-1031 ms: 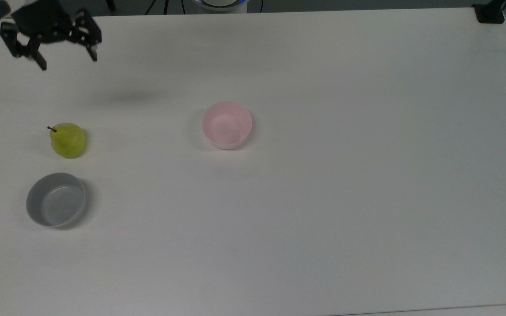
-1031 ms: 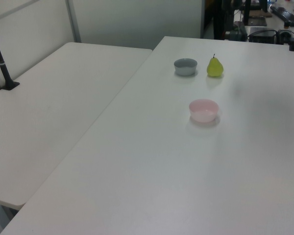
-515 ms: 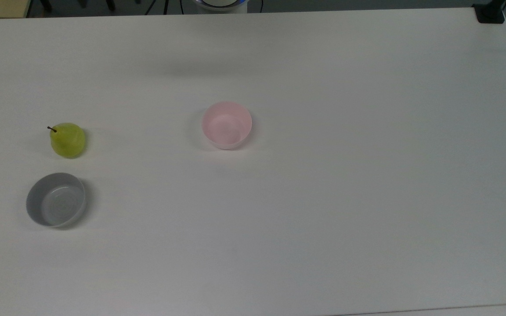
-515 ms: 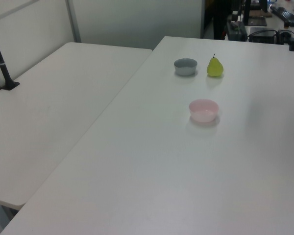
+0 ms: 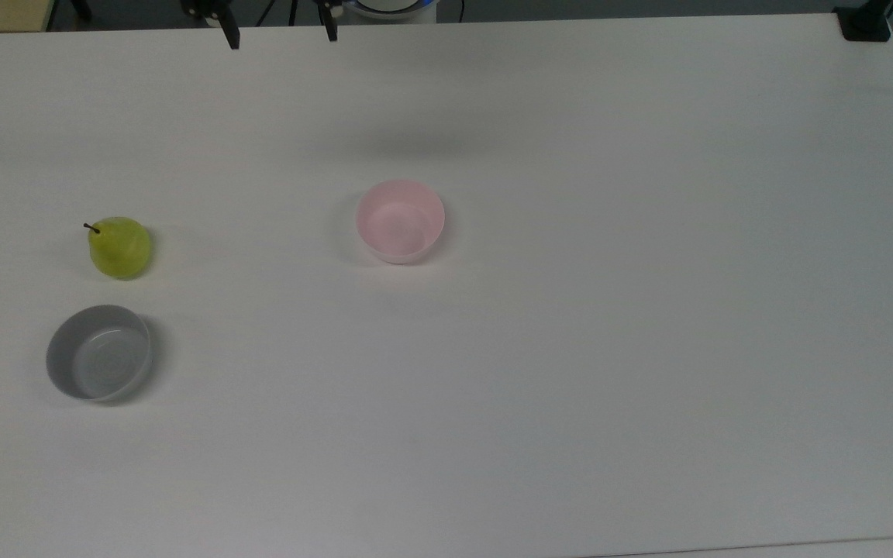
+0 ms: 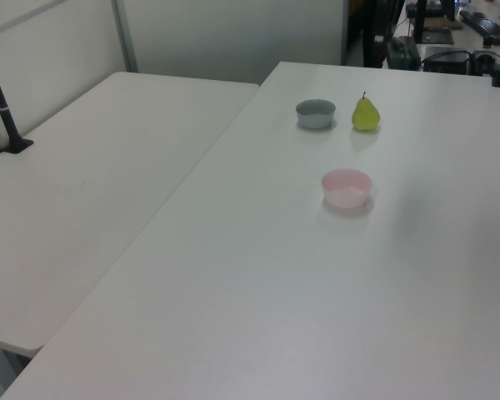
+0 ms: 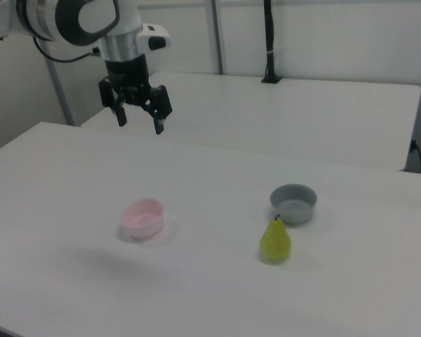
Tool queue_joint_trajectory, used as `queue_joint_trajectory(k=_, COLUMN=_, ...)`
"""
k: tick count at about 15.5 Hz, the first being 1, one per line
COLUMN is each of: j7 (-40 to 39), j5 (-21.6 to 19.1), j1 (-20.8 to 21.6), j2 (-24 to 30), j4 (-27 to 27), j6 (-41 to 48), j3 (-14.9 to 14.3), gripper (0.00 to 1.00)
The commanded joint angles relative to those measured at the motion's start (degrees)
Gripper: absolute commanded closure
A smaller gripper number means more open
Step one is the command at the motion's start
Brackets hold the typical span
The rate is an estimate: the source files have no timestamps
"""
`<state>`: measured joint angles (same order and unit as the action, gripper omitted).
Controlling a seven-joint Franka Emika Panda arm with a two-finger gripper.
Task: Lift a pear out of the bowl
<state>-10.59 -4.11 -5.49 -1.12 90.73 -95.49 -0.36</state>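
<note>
The yellow-green pear (image 5: 119,248) (image 6: 365,115) (image 7: 274,241) stands upright on the white table (image 5: 648,310), outside both bowls. The pale pink bowl (image 5: 400,221) (image 6: 347,187) (image 7: 142,217) sits near the table's middle with nothing in it. My gripper (image 7: 139,124) hangs high above the table, open, with nothing between its fingers. In the top view its fingertips (image 5: 233,43) poke in at the upper edge, far from the pear and behind the pink bowl.
A grey bowl (image 5: 98,363) (image 6: 316,112) (image 7: 293,203) stands close beside the pear. A second white table (image 6: 83,192) adjoins this one, with a black post (image 7: 268,42) on it. A black clamp (image 5: 865,23) sits at the top view's far right corner.
The gripper has left the top view's upper left corner, passed out of sight, and now shows at the upper edge further right. Pear and bowls have not moved.
</note>
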Motion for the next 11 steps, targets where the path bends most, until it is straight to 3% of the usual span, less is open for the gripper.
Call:
queue_joint_trajectory(k=1, j7=0.9, j5=0.2, j1=1.0, j2=1.6, j4=2.9, j6=-3.0, j3=-1.7, gripper=0.00)
queue_joint_trajectory(k=11, j7=3.8, j5=-0.2, j1=0.7, j2=1.4, j4=2.7, j6=-3.5, j3=-1.2, gripper=0.00)
